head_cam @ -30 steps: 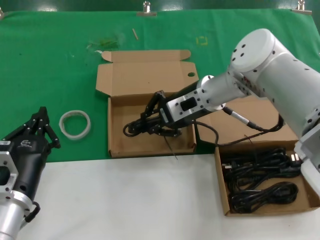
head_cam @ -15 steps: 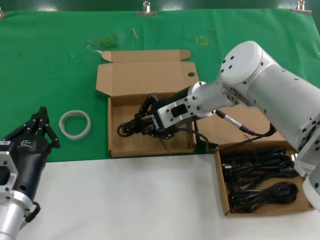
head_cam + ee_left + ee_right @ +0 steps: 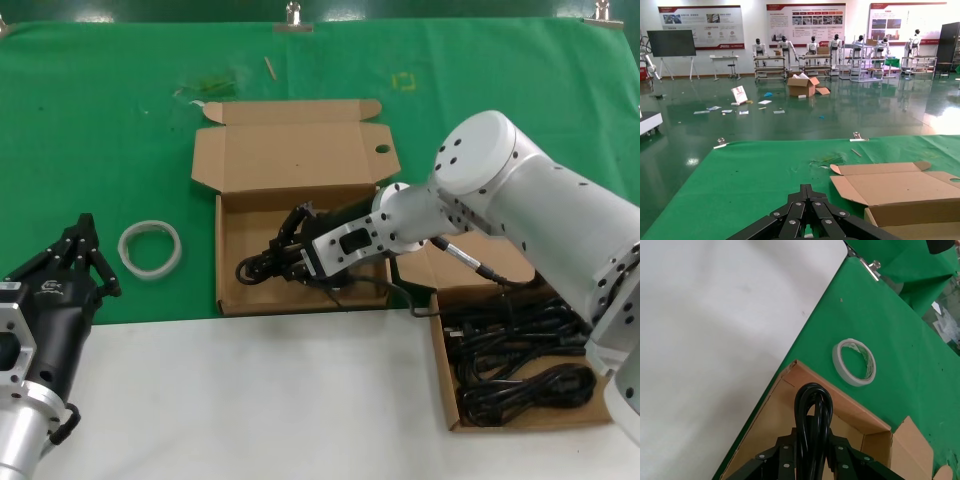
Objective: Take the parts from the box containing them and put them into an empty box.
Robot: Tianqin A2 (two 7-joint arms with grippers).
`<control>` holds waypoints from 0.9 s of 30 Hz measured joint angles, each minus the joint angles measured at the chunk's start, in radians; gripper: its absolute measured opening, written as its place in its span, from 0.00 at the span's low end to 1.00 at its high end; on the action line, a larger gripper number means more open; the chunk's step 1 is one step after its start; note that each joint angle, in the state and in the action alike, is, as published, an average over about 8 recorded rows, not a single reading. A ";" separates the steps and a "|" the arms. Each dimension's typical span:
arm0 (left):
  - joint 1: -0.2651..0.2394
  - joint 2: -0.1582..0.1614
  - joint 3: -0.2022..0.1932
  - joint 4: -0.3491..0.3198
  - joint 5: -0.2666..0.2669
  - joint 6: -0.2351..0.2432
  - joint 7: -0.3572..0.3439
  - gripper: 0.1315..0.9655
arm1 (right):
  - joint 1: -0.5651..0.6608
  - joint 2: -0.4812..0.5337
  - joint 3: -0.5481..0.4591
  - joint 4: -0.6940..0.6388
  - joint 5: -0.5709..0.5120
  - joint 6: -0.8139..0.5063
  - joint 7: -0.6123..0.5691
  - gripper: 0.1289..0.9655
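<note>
The empty box (image 3: 232, 290) lies open on the green cloth, lid folded back. My right gripper (image 3: 290, 258) is inside it, low over its floor, shut on a black coiled power cord (image 3: 258, 264) whose loop sticks out past the fingertips; the cord also shows in the right wrist view (image 3: 813, 405), over the box's near left corner (image 3: 790, 371). Several more cords (image 3: 520, 350) lie in the box at the right (image 3: 445, 385). My left gripper (image 3: 82, 255) is parked at the left over the cloth, fingers together, holding nothing; it shows in the left wrist view (image 3: 807, 192).
A white ring of tape (image 3: 150, 248) lies on the green cloth left of the open box, also in the right wrist view (image 3: 854, 361). The white table surface (image 3: 250, 400) runs along the front. My right arm (image 3: 520, 200) spans above the right box's lid.
My right gripper has moved the cord only slightly inside the empty box. The left arm has not moved.
</note>
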 joint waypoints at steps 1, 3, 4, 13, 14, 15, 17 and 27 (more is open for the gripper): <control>0.000 0.000 0.000 0.000 0.000 0.000 0.000 0.01 | -0.002 0.000 0.000 -0.001 0.003 0.004 -0.005 0.13; 0.000 0.000 0.000 0.000 0.000 0.000 0.000 0.01 | -0.006 0.000 -0.001 -0.002 0.010 0.011 -0.013 0.13; 0.000 0.000 0.000 0.000 0.000 0.000 0.000 0.01 | -0.007 0.000 -0.001 -0.003 0.013 0.015 -0.016 0.13; 0.000 0.000 0.000 0.000 0.000 0.000 0.000 0.01 | -0.014 0.000 -0.001 -0.009 0.040 0.043 -0.039 0.18; 0.000 0.000 0.000 0.000 0.000 0.000 0.000 0.01 | -0.015 0.000 -0.001 -0.010 0.042 0.045 -0.041 0.18; 0.000 0.000 0.000 0.000 0.000 0.000 0.000 0.01 | -0.016 0.000 -0.001 -0.011 0.045 0.047 -0.043 0.19; 0.000 0.000 0.000 0.000 0.000 0.000 0.000 0.01 | -0.017 0.000 -0.001 -0.012 0.049 0.051 -0.046 0.21; 0.000 0.000 0.000 0.000 0.000 0.000 0.000 0.01 | -0.010 0.000 -0.001 -0.021 0.080 0.052 -0.060 0.38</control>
